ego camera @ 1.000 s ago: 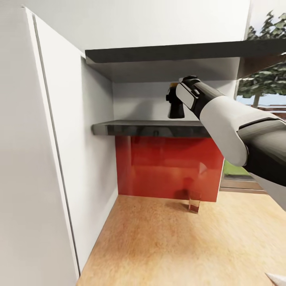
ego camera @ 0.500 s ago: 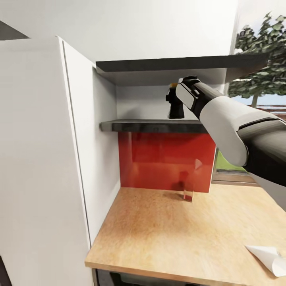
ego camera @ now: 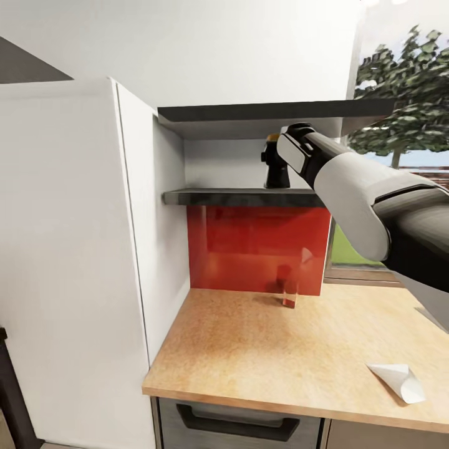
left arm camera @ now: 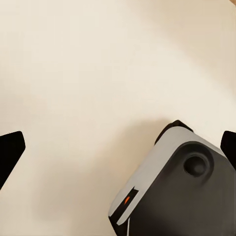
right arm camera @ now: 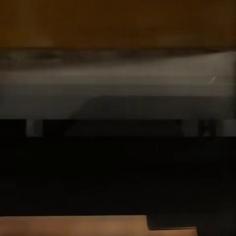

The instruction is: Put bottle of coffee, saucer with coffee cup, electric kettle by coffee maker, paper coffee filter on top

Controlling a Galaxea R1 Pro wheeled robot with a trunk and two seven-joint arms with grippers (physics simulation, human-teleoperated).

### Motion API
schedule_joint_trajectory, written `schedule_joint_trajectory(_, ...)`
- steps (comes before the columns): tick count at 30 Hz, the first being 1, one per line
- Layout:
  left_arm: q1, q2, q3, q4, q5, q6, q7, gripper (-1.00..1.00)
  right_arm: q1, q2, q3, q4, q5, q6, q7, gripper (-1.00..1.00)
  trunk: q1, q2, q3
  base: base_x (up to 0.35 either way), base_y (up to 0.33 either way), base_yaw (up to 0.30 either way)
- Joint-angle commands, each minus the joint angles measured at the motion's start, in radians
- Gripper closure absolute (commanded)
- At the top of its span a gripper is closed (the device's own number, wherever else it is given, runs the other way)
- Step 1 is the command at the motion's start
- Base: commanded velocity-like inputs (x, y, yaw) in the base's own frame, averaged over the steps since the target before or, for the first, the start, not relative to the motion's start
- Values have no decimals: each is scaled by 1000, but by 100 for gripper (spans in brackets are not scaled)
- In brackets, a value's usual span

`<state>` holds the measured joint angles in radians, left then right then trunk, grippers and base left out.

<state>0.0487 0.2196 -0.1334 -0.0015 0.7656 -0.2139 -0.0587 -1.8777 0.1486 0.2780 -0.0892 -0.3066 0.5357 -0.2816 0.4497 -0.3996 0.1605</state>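
**Right arm raised at the kitchen shelf; paper filter on the table**

Head view: the right arm (ego camera: 368, 206) reaches up and forward from the lower right, its white forearm ending in a dark wrist. The right hand (ego camera: 275, 168) is a dark shape level with the lower shelf (ego camera: 237, 197), just above that shelf's front edge. A small yellow-orange patch shows at the top of the hand; I cannot tell what it belongs to, nor whether the hand is clenched, released or grasping anything, since the wrist hides the fingers. An upper shelf (ego camera: 262, 112) hangs above. Under the lower shelf a red backsplash (ego camera: 259, 249) meets the wooden table (ego camera: 268, 355). A small clear glass (ego camera: 289, 295) stands on the table close to the backsplash. A white paper coffee filter (ego camera: 397, 379) lies on the table near its front right edge, well apart from the glass. A tall white cabinet (ego camera: 68, 274) stands to the left, and a dark drawer handle (ego camera: 234, 427) shows below the table's edge. Trees fill the window (ego camera: 405, 100) at right.

Left wrist view: the left hand's two dark fingertips (left arm camera: 11, 150) sit at opposite edges, well apart, so the hand is released, with nothing between them. Beyond is a pale plain surface and a white-and-dark part of the robot's body (left arm camera: 172, 187).

Right wrist view: the picture is dark and blurred, with a brown band and a grey band; nothing here can be made out.
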Motion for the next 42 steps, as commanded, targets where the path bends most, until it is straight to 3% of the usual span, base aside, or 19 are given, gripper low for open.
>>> schedule_joint_trajectory(1,0,0,-8,0,11,-2,-4,-100,0,-1,7,-2,-11,4,-5,100,0,0,0,-9,0,-1)
schedule_joint_trajectory(20,0,-1,-8,0,10,-2,-4,-100,0,-4,7,0,-11,3,-2,100,0,0,18,-9,0,0)
schedule_joint_trajectory(42,0,-2,-8,0,10,-2,-4,-100,0,-1,7,17,-9,2,-2,100,0,0,18,-293,0,0)
